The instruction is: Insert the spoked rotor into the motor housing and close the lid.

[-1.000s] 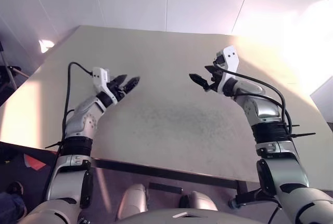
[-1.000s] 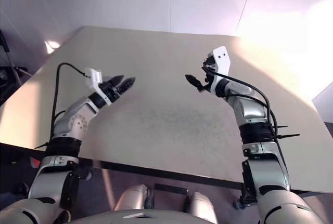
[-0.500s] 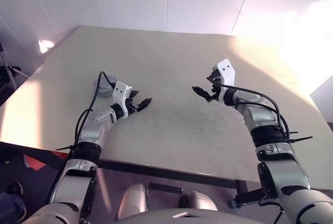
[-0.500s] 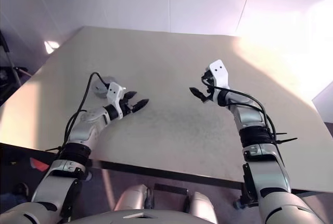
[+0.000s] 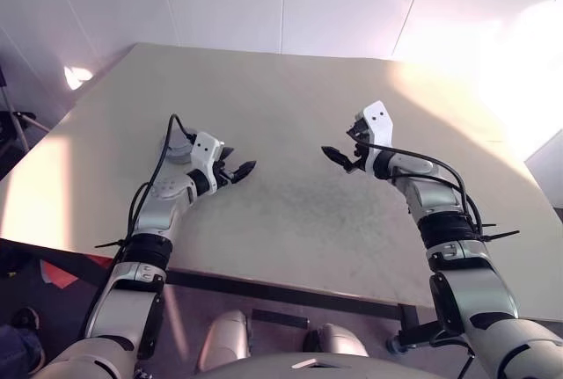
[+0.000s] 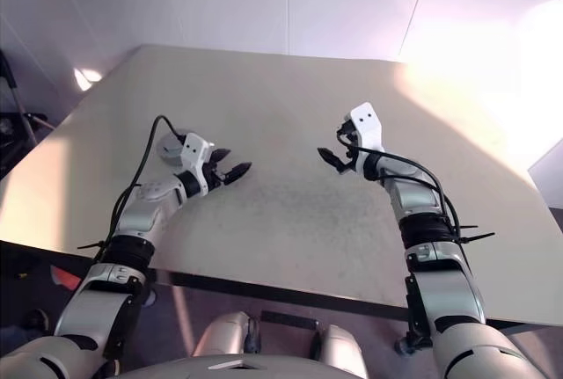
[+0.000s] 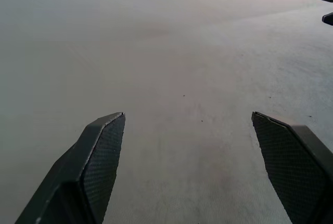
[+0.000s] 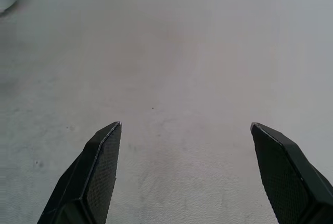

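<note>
Nearest lies the counter (image 5: 290,212), a broad matte beige slab, finely speckled, with a dark front edge. Above its middle hang the two arms. The left tool (image 5: 236,166) points inward and slightly down, its black textured fingers (image 7: 101,156) spread wide with nothing between them. The right tool (image 5: 343,149) faces it from the other side, well apart from it, equally wide and equally bare.

Just behind the left wrist a pale grey round piece (image 5: 179,147) rests on the counter, partly hidden by the wrist and its black cable (image 5: 165,137). It may be the lid, but too little shows to be sure. Where the spoked rotor and the motor housing lie I cannot tell.

If it is the lid, it should handle as a small, stiff, fairly light part. Its edge would give the pads purchase, so a pinch across the rim seems best. The rotor's thin rim and spokes would probably want a gentler hold, across the rim and not on a spoke.

Beyond, the counter narrows toward a smooth white panelled wall (image 5: 220,1).
</note>
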### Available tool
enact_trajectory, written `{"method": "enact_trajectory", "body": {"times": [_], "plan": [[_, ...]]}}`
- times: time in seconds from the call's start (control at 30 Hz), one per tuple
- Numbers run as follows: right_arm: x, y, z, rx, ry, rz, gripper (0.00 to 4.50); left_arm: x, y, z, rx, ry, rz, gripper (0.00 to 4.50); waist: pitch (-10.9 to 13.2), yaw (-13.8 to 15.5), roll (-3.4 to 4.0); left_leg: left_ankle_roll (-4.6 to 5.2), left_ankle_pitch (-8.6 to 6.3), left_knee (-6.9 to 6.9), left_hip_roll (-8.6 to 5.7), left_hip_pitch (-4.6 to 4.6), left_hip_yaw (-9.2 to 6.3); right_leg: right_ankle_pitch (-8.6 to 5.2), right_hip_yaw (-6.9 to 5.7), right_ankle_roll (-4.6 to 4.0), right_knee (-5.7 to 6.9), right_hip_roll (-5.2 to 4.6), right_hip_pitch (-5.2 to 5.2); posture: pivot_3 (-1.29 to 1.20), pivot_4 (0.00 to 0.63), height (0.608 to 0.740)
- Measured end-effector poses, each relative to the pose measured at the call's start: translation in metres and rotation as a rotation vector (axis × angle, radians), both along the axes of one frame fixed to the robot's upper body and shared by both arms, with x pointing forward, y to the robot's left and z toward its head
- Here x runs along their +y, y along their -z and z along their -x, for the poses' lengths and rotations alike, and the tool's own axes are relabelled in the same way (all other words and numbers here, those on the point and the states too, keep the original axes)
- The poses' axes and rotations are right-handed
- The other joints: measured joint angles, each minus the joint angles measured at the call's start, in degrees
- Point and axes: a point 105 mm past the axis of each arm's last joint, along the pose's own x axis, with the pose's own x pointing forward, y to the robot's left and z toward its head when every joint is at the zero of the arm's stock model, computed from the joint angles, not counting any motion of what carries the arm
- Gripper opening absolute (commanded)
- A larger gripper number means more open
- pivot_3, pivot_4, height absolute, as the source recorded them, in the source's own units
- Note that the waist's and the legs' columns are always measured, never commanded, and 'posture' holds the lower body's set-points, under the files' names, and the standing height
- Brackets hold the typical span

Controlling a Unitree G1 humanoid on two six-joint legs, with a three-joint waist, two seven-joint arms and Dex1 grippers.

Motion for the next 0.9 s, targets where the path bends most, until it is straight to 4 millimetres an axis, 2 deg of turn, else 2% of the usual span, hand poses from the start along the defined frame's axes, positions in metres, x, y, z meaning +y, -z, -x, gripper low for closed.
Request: {"method": "enact_trajectory", "body": {"times": [0.9], "plan": [[-0.0024, -0.0021, -0.0011, -0.017, 0.015, 0.009, 4.48, -0.0012, 0.0002, -0.0001, -0.002, -0.001, 0.003, 4.12, 0.0, 0.02, 0.0, -0.01, -0.06, 0.09, 0.02, -0.05, 0.01, 0.0, 0.0, 0.0, 0.01, 0.0, -0.01, 0.0, 0.0, 0.74]]}}
